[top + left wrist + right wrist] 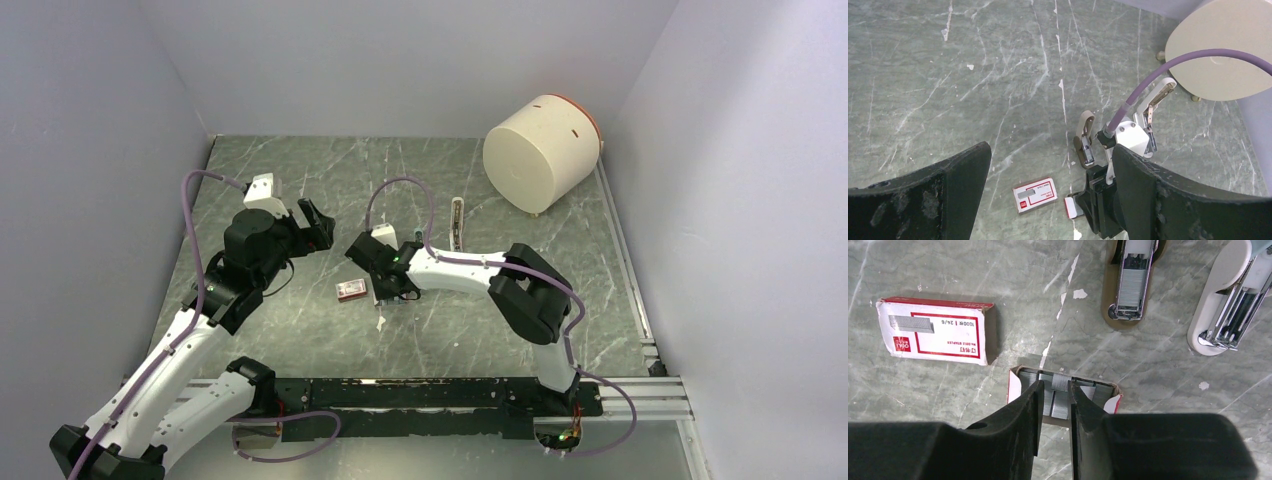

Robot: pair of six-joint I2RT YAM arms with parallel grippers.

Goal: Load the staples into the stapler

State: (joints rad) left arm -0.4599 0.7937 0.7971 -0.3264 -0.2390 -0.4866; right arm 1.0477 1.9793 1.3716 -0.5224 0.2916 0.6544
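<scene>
The staples [1062, 396] are grey strips lying in an open red-and-white tray [1071, 207] on the marble table. My right gripper [1054, 386] points down into the tray, its jaws narrow with no strip pinched between the tips. Just beyond lie two opened staplers: a tan stapler [1130, 277] with its metal channel showing, and a white stapler [1230, 305] to its right. My left gripper [1050, 155] hangs open and empty above the table, left of the tray, seen from above [312, 225]. The right gripper [385, 280] hides the tray in the top view.
A red-and-white staple box [351, 289] lies flat just left of the tray. A large cream cylinder [538, 152] lies on its side at the back right. A purple cable [400, 190] loops over the right arm. Grey walls close three sides.
</scene>
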